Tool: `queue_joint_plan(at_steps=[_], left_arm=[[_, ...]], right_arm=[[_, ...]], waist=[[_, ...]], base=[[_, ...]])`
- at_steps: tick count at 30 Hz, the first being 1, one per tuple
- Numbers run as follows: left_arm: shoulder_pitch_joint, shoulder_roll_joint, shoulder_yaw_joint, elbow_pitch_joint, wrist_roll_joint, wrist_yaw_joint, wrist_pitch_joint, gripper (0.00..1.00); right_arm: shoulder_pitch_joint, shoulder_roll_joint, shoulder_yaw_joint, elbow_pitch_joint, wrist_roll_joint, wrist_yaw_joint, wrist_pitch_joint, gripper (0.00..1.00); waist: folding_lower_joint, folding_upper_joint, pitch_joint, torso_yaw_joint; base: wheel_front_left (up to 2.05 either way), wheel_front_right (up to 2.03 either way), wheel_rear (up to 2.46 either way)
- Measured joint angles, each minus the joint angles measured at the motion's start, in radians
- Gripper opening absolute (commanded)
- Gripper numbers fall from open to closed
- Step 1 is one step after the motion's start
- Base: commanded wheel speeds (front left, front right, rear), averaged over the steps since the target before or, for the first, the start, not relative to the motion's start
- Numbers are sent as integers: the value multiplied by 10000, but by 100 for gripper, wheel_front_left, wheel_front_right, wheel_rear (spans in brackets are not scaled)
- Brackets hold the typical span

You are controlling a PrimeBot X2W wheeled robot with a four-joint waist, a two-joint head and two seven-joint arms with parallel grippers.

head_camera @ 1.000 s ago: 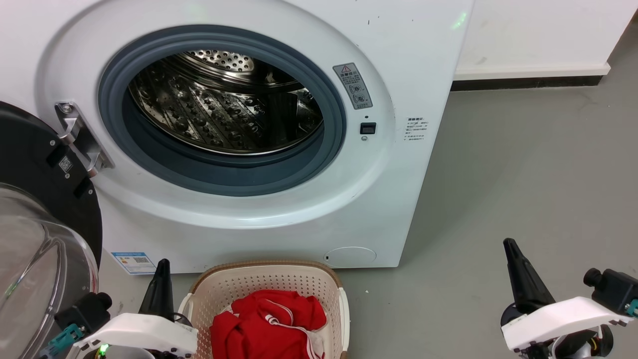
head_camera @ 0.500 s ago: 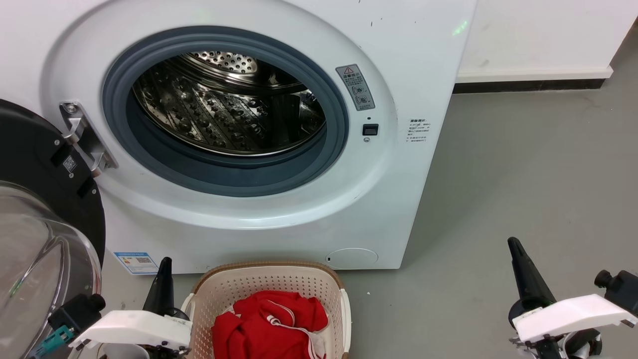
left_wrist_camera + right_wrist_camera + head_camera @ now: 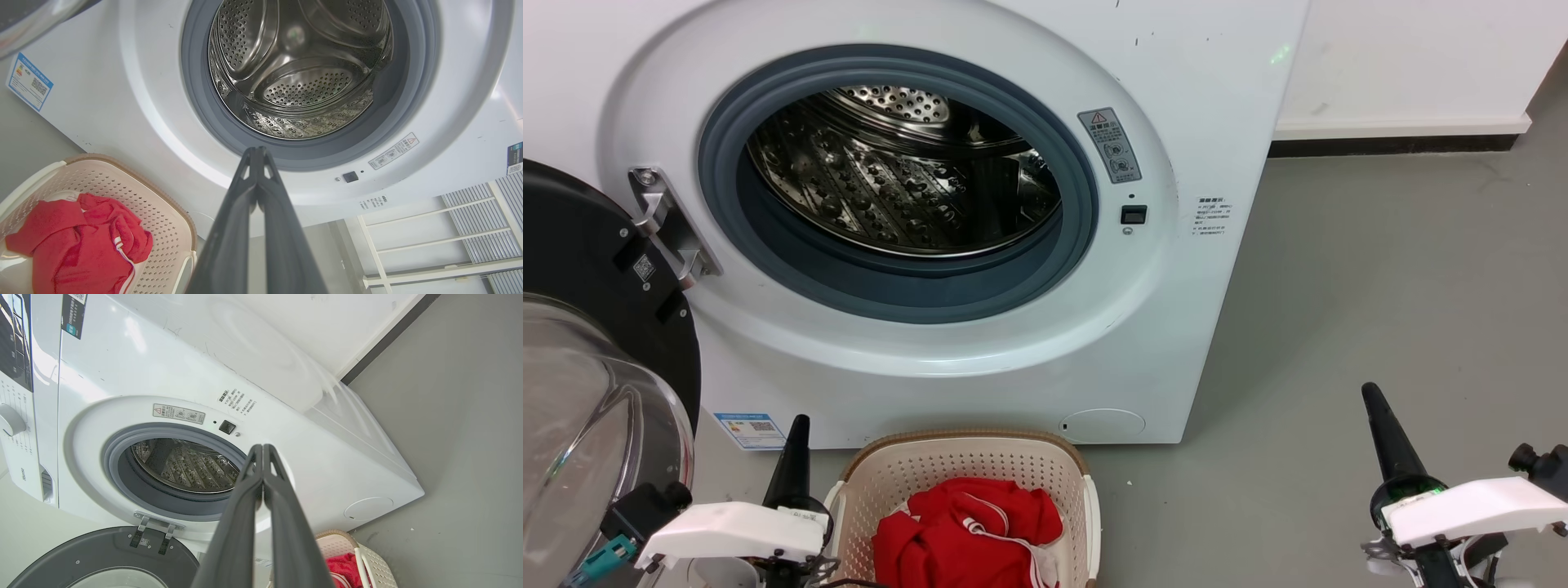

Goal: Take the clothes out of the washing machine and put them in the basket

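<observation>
You're looking at a large white front-loading washing machine [image 3: 1192,98] with its black-rimmed glass door [image 3: 572,269] hanging open on the left, swung out on a metal hinge [image 3: 670,224]. That door is bulging out close beside your left gripper [image 3: 799,429] and crowding that side. The perforated steel drum [image 3: 898,188] behind the round grey rubber gasket [image 3: 890,298] is showing bare metal. A blue-edged paper sticker [image 3: 747,429] is sitting low on the machine front, just behind the left gripper's tip. Grey floor [image 3: 1380,286] is running off to the right toward a white wall with a dark skirting strip [image 3: 1388,145].

The small cream perforated plastic basket [image 3: 964,437] with the brown rim is standing on the floor right in front of the washing machine, below the drum opening. The bright red fabric clothes [image 3: 968,535] with white trim are lying bunched inside it.

The left gripper is pointing up just beside the basket's left rim, apart from the clothes, its two dark fingers pressing together. Your right gripper [image 3: 1372,396] is sitting well apart to the right over bare floor, fingers likewise meeting tip to tip.
</observation>
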Motion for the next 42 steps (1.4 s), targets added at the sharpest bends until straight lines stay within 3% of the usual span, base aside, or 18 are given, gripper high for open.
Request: queue_joint_plan(at_steps=[42], left_arm=[[-405, -125, 186, 309, -4052, -278, 752, 0]], right_arm=[[-422, -2, -403, 621, 4176, 0, 479, 0]], waist=[[0, 0, -155, 185]], base=[[0, 0, 0]])
